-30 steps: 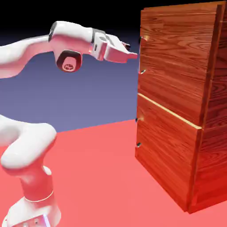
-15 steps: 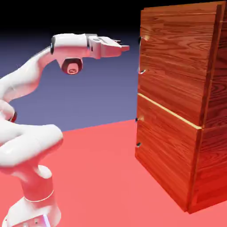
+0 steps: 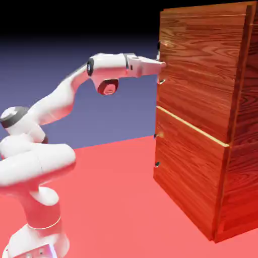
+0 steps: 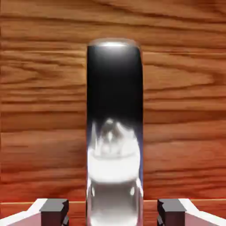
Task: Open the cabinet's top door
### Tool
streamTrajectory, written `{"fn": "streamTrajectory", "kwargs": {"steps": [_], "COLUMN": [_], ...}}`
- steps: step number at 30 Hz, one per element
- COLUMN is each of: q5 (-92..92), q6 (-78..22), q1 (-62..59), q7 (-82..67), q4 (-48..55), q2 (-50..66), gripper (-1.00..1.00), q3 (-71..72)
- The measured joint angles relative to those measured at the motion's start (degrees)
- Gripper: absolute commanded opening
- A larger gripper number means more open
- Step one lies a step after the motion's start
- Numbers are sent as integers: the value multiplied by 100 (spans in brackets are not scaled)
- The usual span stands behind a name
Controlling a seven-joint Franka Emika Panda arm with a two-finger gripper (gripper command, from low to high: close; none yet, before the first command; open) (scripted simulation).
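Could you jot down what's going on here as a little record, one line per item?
Robot: white arm, reaching toward the cabinet
Cabinet: glossy reddish-brown wood, two stacked doors
Top door: upper panel, looks closed
Handle: shiny silver and black, upright on the exterior view
Gripper: open, fingers on either side of the handle, gaps visible
Lower door: below the pale seam, looks closed
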Motion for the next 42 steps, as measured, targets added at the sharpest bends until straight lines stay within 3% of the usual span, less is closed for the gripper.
{"fn": "streamTrajectory", "kwargs": {"steps": [11, 20, 32, 42], "q5": [-213, -1498, -3614, -5525], "q6": [-2162, -3595, -5260, -6779], "q1": [1650, 2052, 2182, 2889], "q7": [-1771, -2613, -3648, -4666], "q4": [-2169, -2891, -2790, -1700], "q2": [-54, 223, 1406, 3318], "gripper": [-100, -100, -100, -100], "q3": [-1712, -3582, -6074, -8108]}}
